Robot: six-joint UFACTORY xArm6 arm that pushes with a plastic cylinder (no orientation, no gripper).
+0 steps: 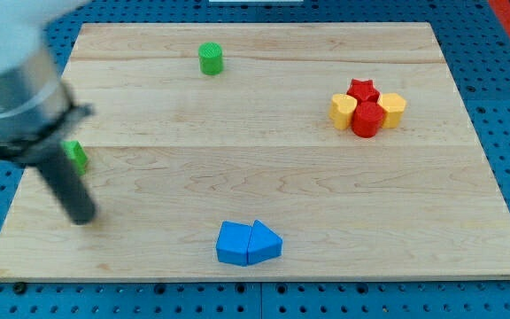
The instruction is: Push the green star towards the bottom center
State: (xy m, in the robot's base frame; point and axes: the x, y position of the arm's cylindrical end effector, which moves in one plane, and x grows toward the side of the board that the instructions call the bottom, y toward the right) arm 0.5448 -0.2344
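**A:** Where was the green star [77, 156] at that moment?

**B:** Near the view's left edge of the wooden board [264, 186], about halfway up, and mostly hidden behind my arm's blurred housing. Only a sliver of green showed, so I took its star shape from the task, not from sight.

**A:** And my tip?

**B:** My tip [83, 218] sat just below the star, slightly toward the view's right, apart from it as far as I could tell. There were no jaws to report on; the arm ended in a plain rod, so nothing was clenched or released.

**A:** How would the star handle?

**B:** I judged it a small, light, rigid block that would slide easily on the smooth wood. Its points would likely make it spin if struck off-centre, so the contact should be on its upper-left side, square through the middle, to send it down and rightward.

**A:** Anything in the way?

**B:** The blue cube [234, 244] and blue triangular block [266, 242] lay touching each other at the bottom centre. The green cylinder [211, 58] stood near the top, and the cluster of red star [363, 89], red cylinder [367, 120], yellow heart-like block [343, 110] and yellow hexagonal block [392, 107] sat well apart at the right.
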